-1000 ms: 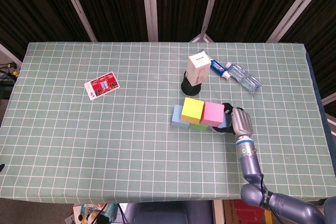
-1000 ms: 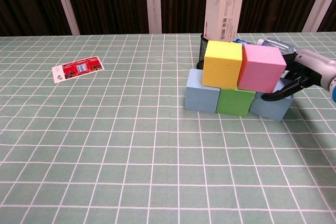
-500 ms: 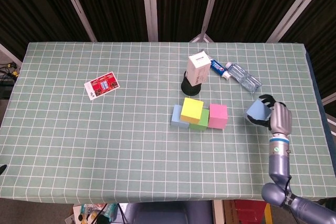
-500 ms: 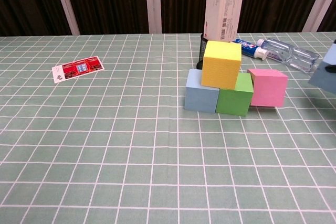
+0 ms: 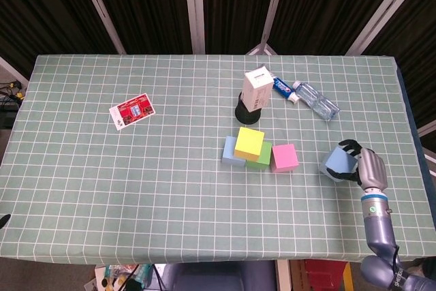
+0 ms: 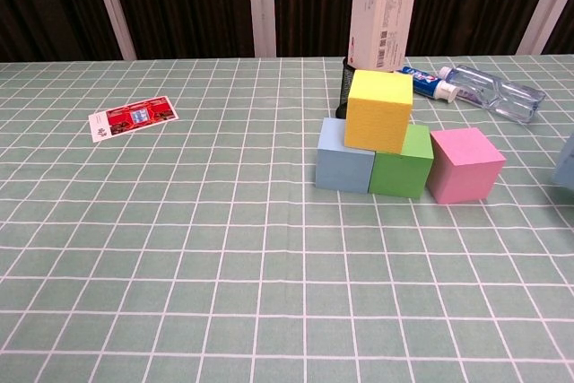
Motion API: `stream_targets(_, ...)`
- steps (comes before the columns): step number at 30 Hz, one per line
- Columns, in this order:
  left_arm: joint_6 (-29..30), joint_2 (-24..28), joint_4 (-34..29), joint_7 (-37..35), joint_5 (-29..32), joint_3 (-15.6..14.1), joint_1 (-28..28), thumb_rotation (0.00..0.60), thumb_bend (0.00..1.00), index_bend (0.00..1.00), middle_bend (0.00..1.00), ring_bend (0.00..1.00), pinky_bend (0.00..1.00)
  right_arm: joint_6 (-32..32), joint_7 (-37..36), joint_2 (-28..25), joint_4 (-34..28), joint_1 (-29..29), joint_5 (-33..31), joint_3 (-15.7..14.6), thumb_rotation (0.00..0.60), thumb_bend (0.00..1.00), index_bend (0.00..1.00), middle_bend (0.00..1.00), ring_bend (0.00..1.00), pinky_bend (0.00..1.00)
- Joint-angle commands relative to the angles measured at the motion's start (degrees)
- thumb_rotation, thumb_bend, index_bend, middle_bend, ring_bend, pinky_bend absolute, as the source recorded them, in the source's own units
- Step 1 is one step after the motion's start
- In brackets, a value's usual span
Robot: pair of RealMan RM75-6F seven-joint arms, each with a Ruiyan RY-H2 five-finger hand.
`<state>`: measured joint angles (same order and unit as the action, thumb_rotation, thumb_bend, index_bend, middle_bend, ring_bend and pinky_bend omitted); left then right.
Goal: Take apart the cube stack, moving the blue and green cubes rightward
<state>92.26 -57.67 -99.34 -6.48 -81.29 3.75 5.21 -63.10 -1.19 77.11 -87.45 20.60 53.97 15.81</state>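
Right hand [image 5: 370,170] grasps one blue cube [image 5: 338,163] well right of the stack in the head view. Chest view: yellow cube [image 6: 378,110] tops the other blue cube [image 6: 343,155] and green cube [image 6: 402,162], not yet moved; pink cube [image 6: 465,164] sits beside them.

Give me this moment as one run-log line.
right hand: holds blue cube, right of stack | pink cube: on table | yellow cube: atop green cube

Yellow cube [image 5: 249,142] atop blue cube [image 5: 230,152] and green cube [image 5: 261,156]; second blue cube [image 5: 336,163] far right.
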Motion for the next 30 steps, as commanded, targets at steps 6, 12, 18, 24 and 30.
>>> stream_targets(6, 0.0, 0.1, 0.1, -0.4, 0.2, 0.1, 0.0, 0.600, 0.18, 0.16, 0.00, 0.00, 0.00, 5.5, 1.7, -3.6, -3.5, 1.1, 0.4, -2.2, 0.600, 0.10, 0.04, 0.03, 0.06, 0.05)
stream_targets(12, 0.0, 0.0, 0.1, -0.1, 0.1, 0.1, 0.0, 0.600, 0.18, 0.16, 0.00, 0.00, 0.00, 1.2, 0.9, -4.2, -6.5, 0.4, 3.9, -1.4, 0.600, 0.10, 0.00, 0.00, 0.01, 0.01)
stream_targets(18, 0.0, 0.1, 0.1, -0.4, 0.1, 0.1, 0.1, 0.600, 0.18, 0.16, 0.00, 0.00, 0.00, -4.1, 1.3, -6.2, -13.7, -1.8, 8.7, -2.3, 0.600, 0.10, 0.01, 0.01, 0.14, 0.02)
stream_targets(24, 0.2, 0.3, 0.3, -1.1, 0.0, 0.0, 0.2, 0.600, 0.18, 0.16, 0.00, 0.00, 0.00, -7.3, -1.8, -7.7, -18.5, -5.5, 12.6, -5.4, 0.600, 0.10, 0.09, 0.14, 0.28, 0.10)
stream_targets(30, 0.2, 0.4, 0.3, -1.3, -0.1, 0.0, 0.2, 0.600, 0.18, 0.16, 0.00, 0.00, 0.00, -8.5, -3.7, -7.8, -19.4, -7.7, 17.3, -8.9, 0.600, 0.10, 0.13, 0.17, 0.32, 0.12)
